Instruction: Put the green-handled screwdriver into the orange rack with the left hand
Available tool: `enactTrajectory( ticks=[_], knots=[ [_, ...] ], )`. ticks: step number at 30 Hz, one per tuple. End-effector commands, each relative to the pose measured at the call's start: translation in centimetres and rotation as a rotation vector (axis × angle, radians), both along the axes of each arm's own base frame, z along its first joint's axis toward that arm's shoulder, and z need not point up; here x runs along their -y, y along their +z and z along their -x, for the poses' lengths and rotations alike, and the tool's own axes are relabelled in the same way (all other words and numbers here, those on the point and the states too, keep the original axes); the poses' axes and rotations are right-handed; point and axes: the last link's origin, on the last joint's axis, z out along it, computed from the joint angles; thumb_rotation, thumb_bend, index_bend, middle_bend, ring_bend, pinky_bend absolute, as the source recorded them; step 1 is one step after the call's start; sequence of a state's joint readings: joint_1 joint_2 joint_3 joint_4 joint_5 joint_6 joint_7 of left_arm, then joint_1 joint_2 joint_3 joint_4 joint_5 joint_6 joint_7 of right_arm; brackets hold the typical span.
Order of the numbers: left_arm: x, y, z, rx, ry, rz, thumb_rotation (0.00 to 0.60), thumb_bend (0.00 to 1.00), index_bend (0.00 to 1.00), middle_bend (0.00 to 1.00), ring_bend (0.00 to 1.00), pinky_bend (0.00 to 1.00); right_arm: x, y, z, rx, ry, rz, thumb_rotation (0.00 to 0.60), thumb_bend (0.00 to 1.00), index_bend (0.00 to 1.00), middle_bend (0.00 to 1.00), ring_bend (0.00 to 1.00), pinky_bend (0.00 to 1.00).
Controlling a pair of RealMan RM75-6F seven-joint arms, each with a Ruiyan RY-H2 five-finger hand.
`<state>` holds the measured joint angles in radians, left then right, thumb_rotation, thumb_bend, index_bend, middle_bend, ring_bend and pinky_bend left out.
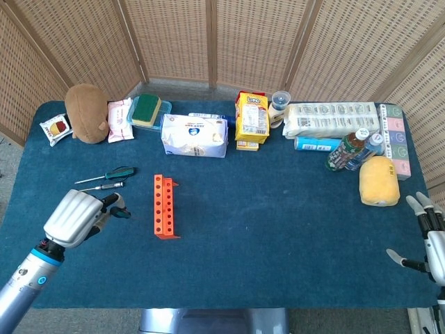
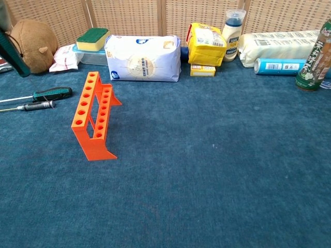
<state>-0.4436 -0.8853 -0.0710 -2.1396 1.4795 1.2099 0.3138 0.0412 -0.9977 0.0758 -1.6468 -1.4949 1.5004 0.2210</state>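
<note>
Left hand (image 1: 82,214) sits near the table's (image 1: 278,229) left edge, toward the front, fingers curled in on a dark green-tipped object; can't tell exactly what it is from the head view. Chest view only catches a dark green bit at its top left corner.

Green-handled screwdriver (image 1: 106,175) lies flat on the blue cloth near the left edge, behind the left hand, shaft pointing left. A second, smaller screwdriver (image 1: 104,186) lies just beside it on the front side, roughly parallel. Neither is touched by the hand.

Orange rack (image 1: 165,207) stands upright just right of the screwdrivers and the hand, left of centre, long side running front to back, holes up, nothing in them.

Right hand (image 1: 425,236) is at the front right corner by the right edge, fingers spread, holding nothing.

Along the back edge: plush toy (image 1: 87,113), tissue pack (image 1: 194,135), yellow box (image 1: 252,117), bottles (image 1: 353,149)
</note>
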Motion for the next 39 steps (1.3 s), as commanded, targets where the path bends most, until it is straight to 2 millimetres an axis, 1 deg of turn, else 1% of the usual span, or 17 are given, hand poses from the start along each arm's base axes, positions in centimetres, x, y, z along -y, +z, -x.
enactTrajectory(
  ticks=[1,5,13,39],
  knots=[
    [0.2,0.2,-1.4,0.004,-0.03,0.003,0.6,0.48,0.61,1.0,1.0,0.98,0.0,0.1,0.0,0.0,-0.001,0.001,0.6,0.01,0.06,0.0,0.0,0.0],
    [0.4,-0.2,-2.2,0.012,-0.043,0.013,0.6,0.48,0.61,1.0,1.0,0.98,0.0,0.1,0.0,0.003,0.0,-0.001,0.6,0.01,0.06,0.0,0.0,0.0],
    [0.5,-1.0,-3.0,0.0,-0.049,0.03,0.6,0.48,0.6,1.0,1.0,0.98,0.0,0.3,0.1,0.011,0.0,0.007,0.6,0.01,0.06,0.0,0.0,0.0],
    [0.6,-2.2,-3.1,-0.009,-0.031,0.074,0.6,0.48,0.6,1.0,1.0,0.98,0.1,0.4,0.0,0.017,0.004,0.013,0.6,0.01,0.05,0.0,0.0,0.0]
  ],
)
